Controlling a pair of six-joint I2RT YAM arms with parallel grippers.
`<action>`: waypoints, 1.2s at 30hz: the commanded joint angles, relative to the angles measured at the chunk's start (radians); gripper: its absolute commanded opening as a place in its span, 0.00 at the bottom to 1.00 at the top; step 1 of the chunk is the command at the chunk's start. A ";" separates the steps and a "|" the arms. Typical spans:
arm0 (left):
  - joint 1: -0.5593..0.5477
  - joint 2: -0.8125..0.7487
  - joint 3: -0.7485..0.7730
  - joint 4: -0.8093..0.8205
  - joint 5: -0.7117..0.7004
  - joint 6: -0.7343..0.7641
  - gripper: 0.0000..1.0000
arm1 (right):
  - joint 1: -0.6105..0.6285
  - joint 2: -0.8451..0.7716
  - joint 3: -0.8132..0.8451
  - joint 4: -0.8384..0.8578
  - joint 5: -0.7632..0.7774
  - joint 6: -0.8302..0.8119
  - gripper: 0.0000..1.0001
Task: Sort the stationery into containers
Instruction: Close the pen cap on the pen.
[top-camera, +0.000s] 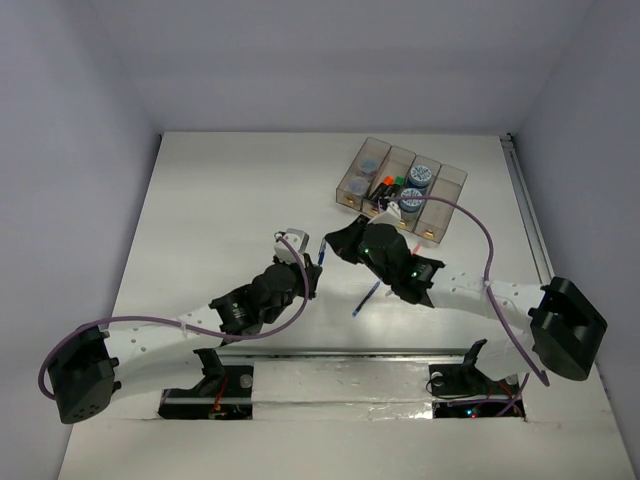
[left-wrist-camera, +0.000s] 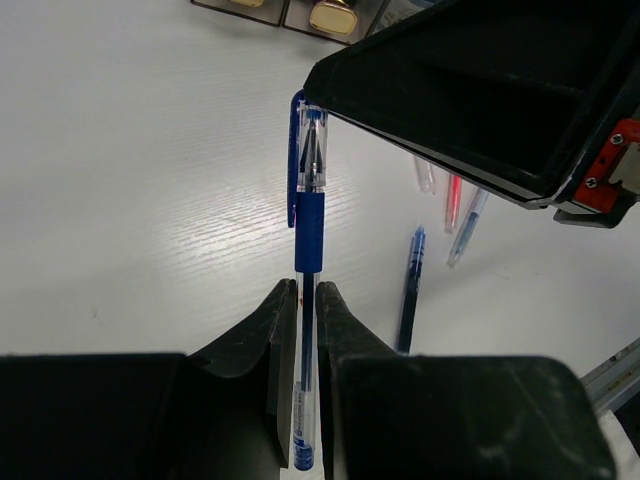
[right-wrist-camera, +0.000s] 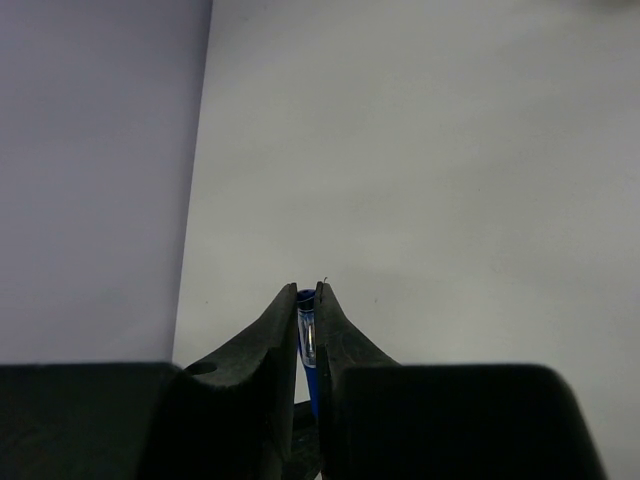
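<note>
We hold one blue pen (left-wrist-camera: 308, 215) over the counter (top-camera: 230, 200): our left jaws shut on its barrel, our right jaws pinched on its capped end. Other pens (left-wrist-camera: 411, 280) lie loose, short of the far-right bins (top-camera: 447, 197).

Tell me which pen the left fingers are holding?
The blue pen with the clear cap, gripped between the left fingers; the dark blue pen and red pen lie loose on the table.
</note>
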 joint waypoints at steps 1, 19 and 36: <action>0.025 -0.019 0.061 0.154 -0.052 -0.005 0.00 | 0.025 0.022 0.033 -0.101 -0.111 -0.030 0.00; 0.025 -0.016 0.007 0.197 0.011 -0.057 0.00 | 0.025 -0.035 0.041 -0.145 0.009 -0.069 0.36; 0.025 0.031 0.038 0.230 0.031 -0.037 0.00 | 0.025 -0.234 0.038 -0.286 0.200 -0.122 0.88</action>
